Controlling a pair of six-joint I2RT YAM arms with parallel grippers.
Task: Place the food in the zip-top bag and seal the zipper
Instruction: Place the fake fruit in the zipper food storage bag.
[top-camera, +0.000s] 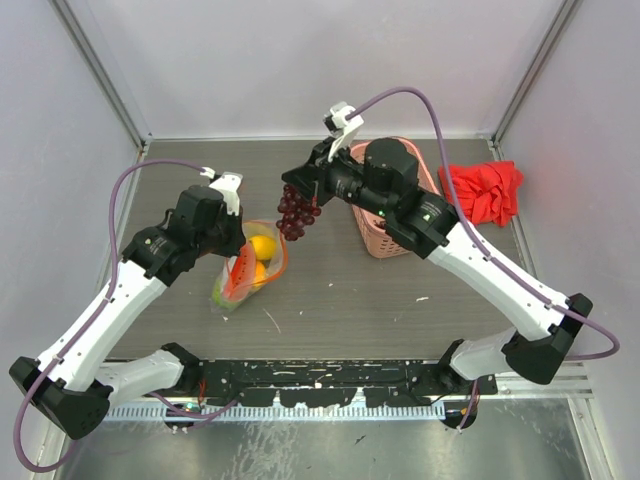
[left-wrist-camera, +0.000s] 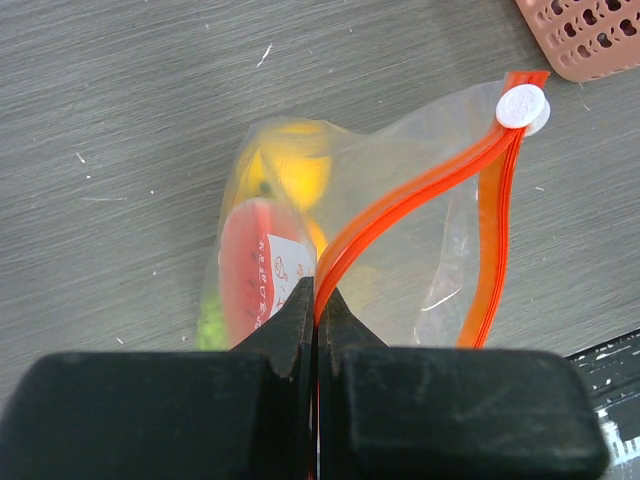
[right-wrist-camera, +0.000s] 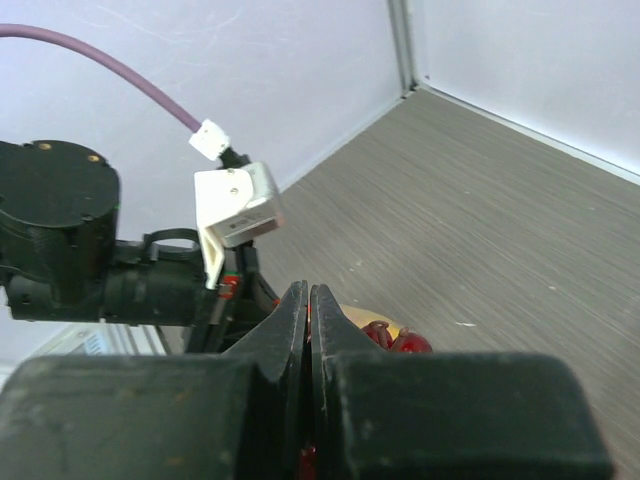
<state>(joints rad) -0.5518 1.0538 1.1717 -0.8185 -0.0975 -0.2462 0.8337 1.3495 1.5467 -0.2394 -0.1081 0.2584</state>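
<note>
- Black fingers right up against the left wrist lens: the left gripper (left-wrist-camera: 317, 300) is clamped tight on one lip of the zipper (left-wrist-camera: 400, 205), holding up that edge of the bag (left-wrist-camera: 440, 240). The bag's low end seems to rest on the table (left-wrist-camera: 120, 120).
- Look at that mouth! The two orange-red strips part and meet only at the white slider (left-wrist-camera: 522, 107) at the far end, so the bag gapes open and nothing is sealed.
- Through the plastic: yellow piece (left-wrist-camera: 295, 170) up top, orange piece (top-camera: 258, 272) next to it in the overhead view, green ball (left-wrist-camera: 208, 325) down at the bottom. A red shape with a white label sits in front; can't tell what it is.
- Three fruits in by my count, one to go.
- Moving right, the grapes (top-camera: 297, 213) dangle in the air up and to the right of the bag, apart from it, between bag and basket (top-camera: 375, 243).
- The right gripper (top-camera: 303, 186) has them, jaws pinched almost together on the top of the bunch. Its own camera shows only a few dark red beads poking out below the fingers.
- Far right, a red cloth (top-camera: 485, 190) lies beside the basket, out of play.
- What's left, as I read it: bring the grapes over the open mouth, drop them in, then run the zipper shut along its length. The tricky bit will be that floppy lip, held on one side only.
</note>
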